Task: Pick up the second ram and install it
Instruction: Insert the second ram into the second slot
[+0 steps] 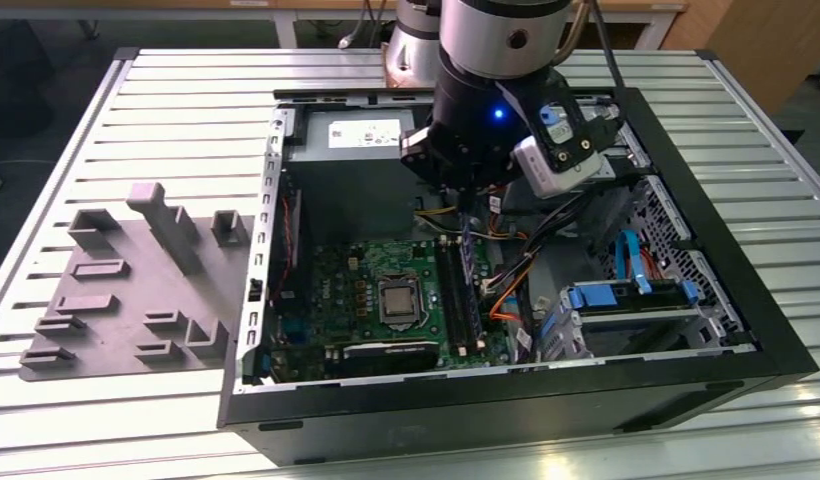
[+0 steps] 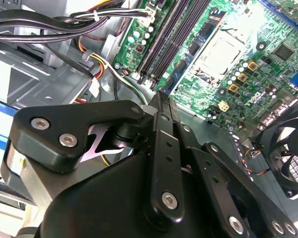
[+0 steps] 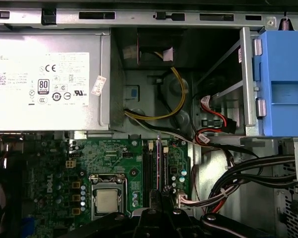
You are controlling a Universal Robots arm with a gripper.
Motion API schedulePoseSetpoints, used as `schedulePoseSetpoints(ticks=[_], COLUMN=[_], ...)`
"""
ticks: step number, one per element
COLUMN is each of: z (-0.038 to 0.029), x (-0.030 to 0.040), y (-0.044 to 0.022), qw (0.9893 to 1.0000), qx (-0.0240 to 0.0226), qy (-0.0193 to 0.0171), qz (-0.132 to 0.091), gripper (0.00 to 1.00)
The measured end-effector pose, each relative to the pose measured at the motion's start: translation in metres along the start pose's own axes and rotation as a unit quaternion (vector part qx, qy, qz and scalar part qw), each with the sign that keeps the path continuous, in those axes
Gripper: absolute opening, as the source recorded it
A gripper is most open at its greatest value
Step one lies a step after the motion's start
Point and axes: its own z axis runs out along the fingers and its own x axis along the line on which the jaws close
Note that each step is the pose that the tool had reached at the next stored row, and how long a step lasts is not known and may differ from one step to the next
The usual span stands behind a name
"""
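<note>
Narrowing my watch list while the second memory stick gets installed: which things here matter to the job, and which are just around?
Job: gripper, green board, long black slots.
Just around: grey tray, power supply, blue bracket, fan.

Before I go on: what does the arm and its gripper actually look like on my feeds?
In the exterior view the arm is a silver-grey tube with black joint housings and a small blue light at the wrist. A pale grey camera block is mounted beside the wrist, with black cables running up from it. In the second wrist view the gripper is matt black, built of flat linkage bars joined by round silver screws.
</note>
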Motion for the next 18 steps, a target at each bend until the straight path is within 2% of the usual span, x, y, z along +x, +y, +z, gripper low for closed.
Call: schedulePoseSetpoints(ticks=[18], z=[0.0054], x=[0.0002], y=[-0.0005], qw=[1.0000], qx=[0.0001], qy=[0.0000], qz=[0.000], gripper=[0.11])
